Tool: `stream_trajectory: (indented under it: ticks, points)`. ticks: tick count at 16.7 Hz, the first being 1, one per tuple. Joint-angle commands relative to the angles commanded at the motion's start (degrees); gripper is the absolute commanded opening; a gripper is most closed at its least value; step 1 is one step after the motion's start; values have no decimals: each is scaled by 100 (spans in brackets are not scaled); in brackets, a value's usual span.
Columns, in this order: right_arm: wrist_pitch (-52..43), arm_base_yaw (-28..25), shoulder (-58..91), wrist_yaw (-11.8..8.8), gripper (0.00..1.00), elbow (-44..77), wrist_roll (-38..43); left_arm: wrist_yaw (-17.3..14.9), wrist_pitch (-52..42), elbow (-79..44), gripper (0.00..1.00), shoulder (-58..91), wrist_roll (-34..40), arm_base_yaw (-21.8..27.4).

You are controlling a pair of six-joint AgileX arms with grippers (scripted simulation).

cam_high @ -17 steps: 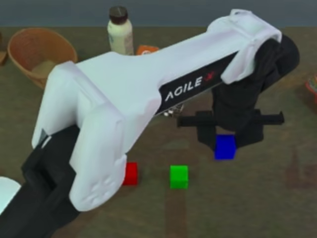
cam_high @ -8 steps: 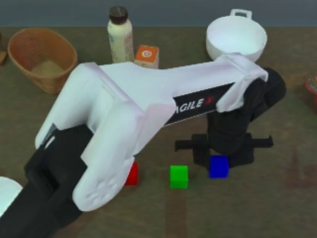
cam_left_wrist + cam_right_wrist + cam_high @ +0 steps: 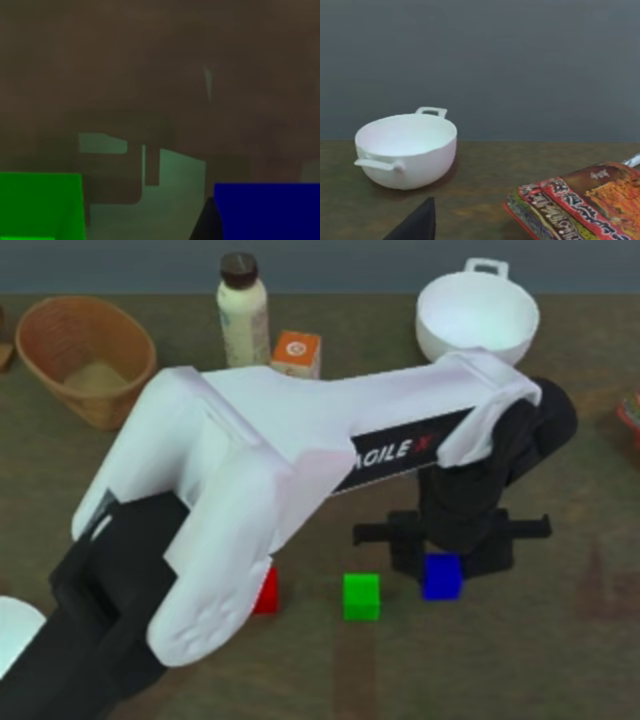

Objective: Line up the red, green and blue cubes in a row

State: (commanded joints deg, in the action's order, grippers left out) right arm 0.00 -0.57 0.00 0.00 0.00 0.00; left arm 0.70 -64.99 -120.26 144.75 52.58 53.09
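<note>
Top view: left arm reaches across the table w/ its left gripper (image 3: 442, 558) low over the blue cube (image 3: 441, 576), fingers either side of it, so it looks clamped on the cube, tho the contact itself is half hidden under the wrist. Red cube (image 3: 266, 591) peeks from under the arm near the table's front edge, green cube (image 3: 361, 596) just right of it, blue a bit further right and slightly further back. Judging by that, the step in hand is setting down blue as the last of the row; next move likely calls for letting go and lifting straight up w/o nudging it. Left wrist view: green and blue sit side by side w/ a gap, a dark finger beside blue. Right wrist view: right arm parked, facing a white bowl (image 3: 405, 149) and a snack packet (image 3: 580, 205); can't tell its finger state.
</note>
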Motion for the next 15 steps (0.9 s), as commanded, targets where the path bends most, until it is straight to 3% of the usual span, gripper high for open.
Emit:
stream_trajectory:
  ticks: [8,15]
  points:
    - [0,0,0,0,100,0,0,0,0,0,98,0,0,0]
    - [0,0,0,0,100,0,0,0,0,0,100,0,0,0]
